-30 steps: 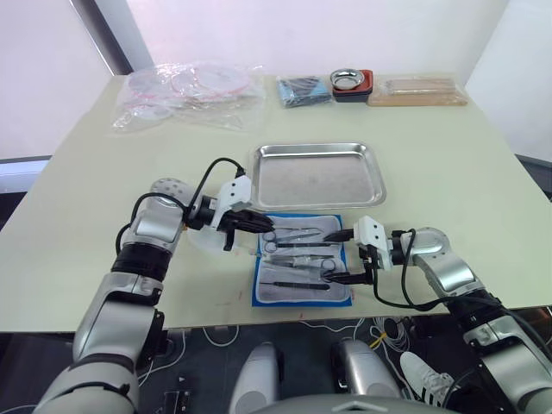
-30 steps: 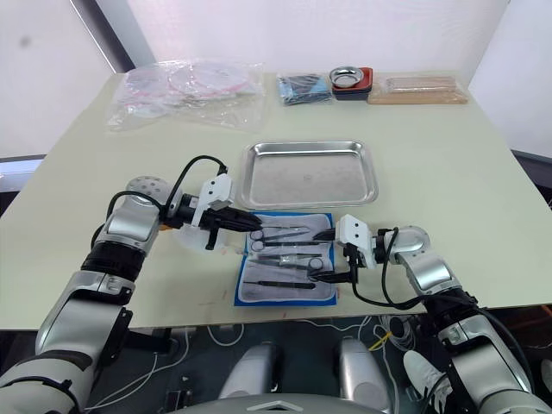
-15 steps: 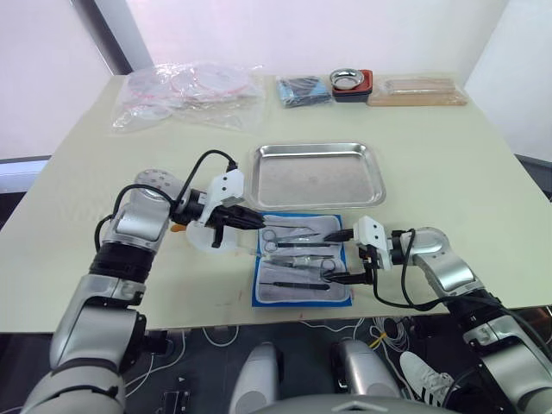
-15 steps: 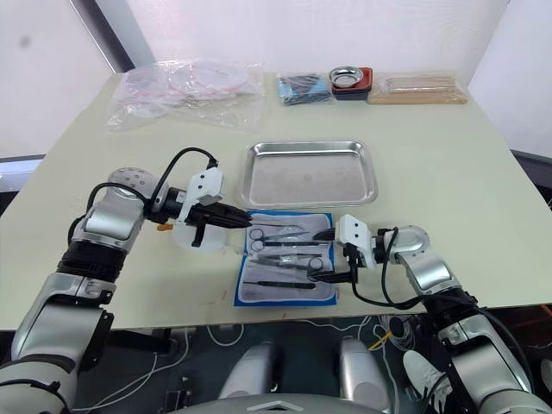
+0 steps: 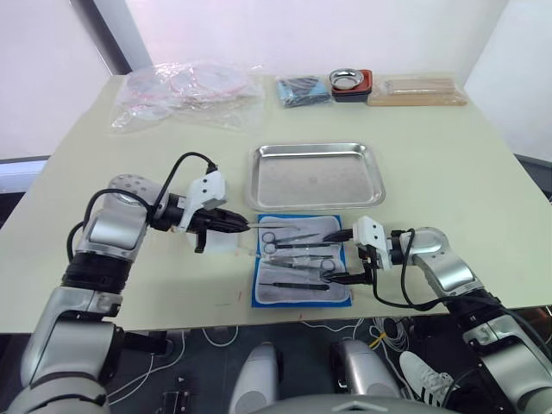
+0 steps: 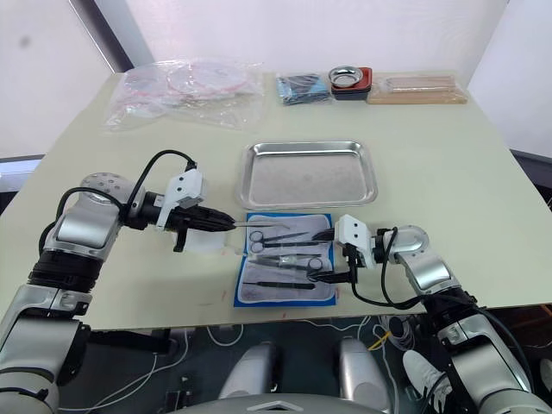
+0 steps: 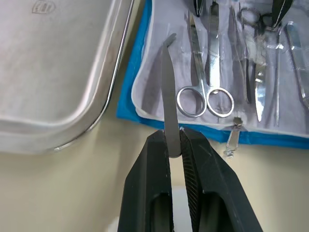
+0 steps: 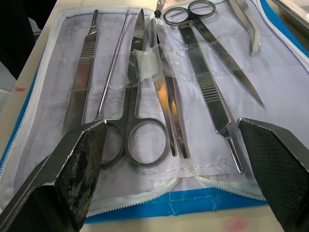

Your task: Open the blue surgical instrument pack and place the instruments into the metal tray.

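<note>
The left gripper (image 5: 231, 226) was pinched on 1 curved tweezer (image 7: 167, 92), its 2 fingers (image 7: 153, 183) pressed against the flat shaft near its back end. The tool stuck out straight ahead of the fingertips, its bent tip reaching over the near edge of the open pack (image 5: 302, 271). The tray (image 5: 316, 175) lay just beyond and to one side of that tip, close beside the pack; its floor looked bare.

The right gripper (image 5: 343, 257) was spread wide at the pack's other edge, with 1 finger (image 8: 72, 164) low over the lining on each side. Between and ahead of those fingers the instruments (image 8: 159, 87) lay side by side on the pale lining: 2 pairs of ring-handled scissors, several straight handles and a thin probe, some under a strip of clear tape. None touched the right fingers.
</note>
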Robot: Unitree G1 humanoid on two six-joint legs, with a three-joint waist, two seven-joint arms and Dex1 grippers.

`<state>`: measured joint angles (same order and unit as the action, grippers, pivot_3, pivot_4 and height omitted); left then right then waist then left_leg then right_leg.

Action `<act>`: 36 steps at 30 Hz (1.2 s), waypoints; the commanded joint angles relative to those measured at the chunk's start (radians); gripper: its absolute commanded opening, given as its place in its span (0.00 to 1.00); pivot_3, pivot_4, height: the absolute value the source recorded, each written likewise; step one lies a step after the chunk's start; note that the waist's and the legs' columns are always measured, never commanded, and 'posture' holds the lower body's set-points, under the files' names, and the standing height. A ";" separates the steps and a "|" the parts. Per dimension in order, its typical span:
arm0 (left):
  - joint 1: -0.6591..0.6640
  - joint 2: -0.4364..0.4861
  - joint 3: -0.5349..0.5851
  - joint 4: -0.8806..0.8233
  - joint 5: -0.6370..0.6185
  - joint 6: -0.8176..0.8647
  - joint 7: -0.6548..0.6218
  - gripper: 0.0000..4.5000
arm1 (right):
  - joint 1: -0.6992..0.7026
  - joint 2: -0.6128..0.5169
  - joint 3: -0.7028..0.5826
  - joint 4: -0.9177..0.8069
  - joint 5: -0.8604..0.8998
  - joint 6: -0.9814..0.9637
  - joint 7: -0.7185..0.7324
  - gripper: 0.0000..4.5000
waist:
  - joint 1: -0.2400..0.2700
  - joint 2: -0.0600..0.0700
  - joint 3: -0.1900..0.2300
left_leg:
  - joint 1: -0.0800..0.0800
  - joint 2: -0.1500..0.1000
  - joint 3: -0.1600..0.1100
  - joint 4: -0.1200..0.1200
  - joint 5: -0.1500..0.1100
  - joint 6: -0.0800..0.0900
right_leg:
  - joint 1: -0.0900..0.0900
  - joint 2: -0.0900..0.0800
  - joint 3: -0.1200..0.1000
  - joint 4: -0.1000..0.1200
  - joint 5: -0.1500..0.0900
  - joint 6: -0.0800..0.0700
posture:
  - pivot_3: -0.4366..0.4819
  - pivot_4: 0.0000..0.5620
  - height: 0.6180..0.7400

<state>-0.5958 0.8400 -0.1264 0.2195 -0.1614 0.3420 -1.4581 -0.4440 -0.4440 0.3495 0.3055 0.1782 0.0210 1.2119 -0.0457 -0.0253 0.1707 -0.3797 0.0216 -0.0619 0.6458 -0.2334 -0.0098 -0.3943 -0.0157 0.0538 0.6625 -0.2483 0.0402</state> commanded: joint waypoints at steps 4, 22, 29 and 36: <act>0.020 0.061 0.056 -0.077 -0.041 0.029 0.013 0.01 | 0.058 -0.021 0.086 0.116 -0.122 0.071 -0.023 1.00 | 0.000 0.000 0.000 | 0.001 0.000 0.001 -0.003 0.000 0.000 | 0.000 -0.001 -0.001 -0.001 0.000 0.000 | 0.48 0.27 1.00; 0.072 0.092 0.171 -0.136 -0.171 0.100 0.057 0.01 | 0.050 -0.024 0.085 0.123 -0.121 0.065 -0.019 1.00 | 0.001 -0.002 -0.001 | 0.000 0.001 0.001 -0.006 0.000 0.000 | -0.003 -0.001 -0.002 -0.001 0.000 0.000 | 0.48 0.27 1.00; 0.130 -0.053 0.253 -0.276 -0.217 0.208 0.350 0.01 | 0.058 -0.026 0.083 0.114 -0.117 0.066 -0.019 1.00 | 0.003 -0.004 -0.002 | 0.001 0.001 0.001 -0.008 0.000 0.000 | -0.003 -0.002 -0.002 -0.002 0.000 0.000 | 0.48 0.27 1.00; 0.147 -0.246 0.271 -0.414 -0.184 0.370 0.723 0.01 | 0.065 -0.034 0.085 0.113 -0.118 0.059 -0.013 1.00 | 0.003 -0.006 -0.003 | 0.001 -0.001 0.001 -0.008 0.000 0.000 | -0.002 -0.001 -0.003 -0.002 0.000 0.000 | 0.48 0.27 1.00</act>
<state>-0.4503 0.6034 0.1285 -0.1327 -0.3530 0.6907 -0.8097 -0.4484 -0.4450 0.3567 0.3058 0.1782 0.0202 1.2159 -0.0426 -0.0310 0.1675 -0.3785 0.0209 -0.0609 0.6380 -0.2333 -0.0100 -0.3964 -0.0169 0.0515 0.6604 -0.2478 0.0410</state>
